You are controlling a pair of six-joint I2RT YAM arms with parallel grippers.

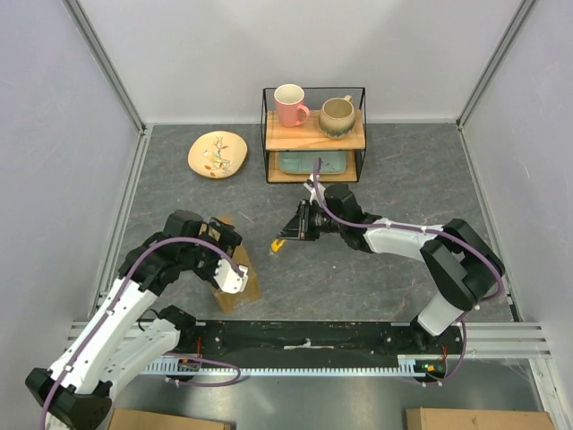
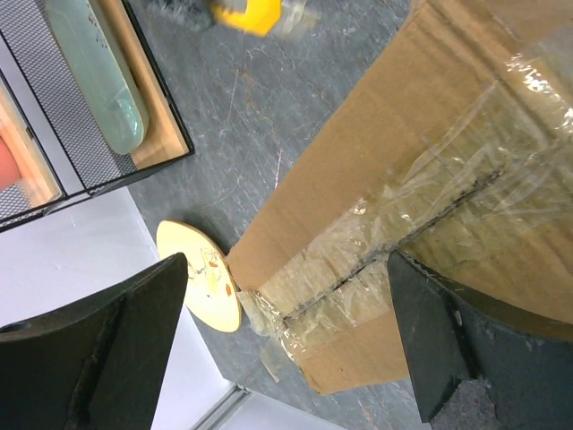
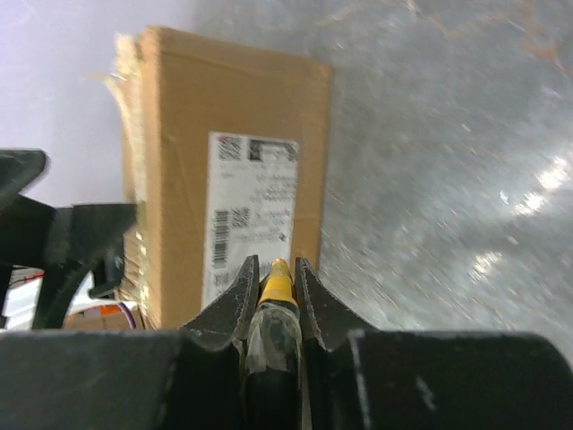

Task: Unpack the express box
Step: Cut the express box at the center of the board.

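Right claw (image 3: 274,269) tight on yellow-tipped tool (image 3: 277,288); left claw (image 2: 286,269) wide — over express box (image 2: 403,134)

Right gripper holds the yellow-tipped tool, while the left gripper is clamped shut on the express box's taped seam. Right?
No. The left gripper is open, fingers spread over the taped seam of the express box, per the left wrist view. The right gripper holds the yellow-tipped tool.

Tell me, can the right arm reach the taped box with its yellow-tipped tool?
Probably yes: only bare table separates the right gripper, shut on the yellow-tipped tool, from the labelled side of the express box. The open left gripper hovers above it.
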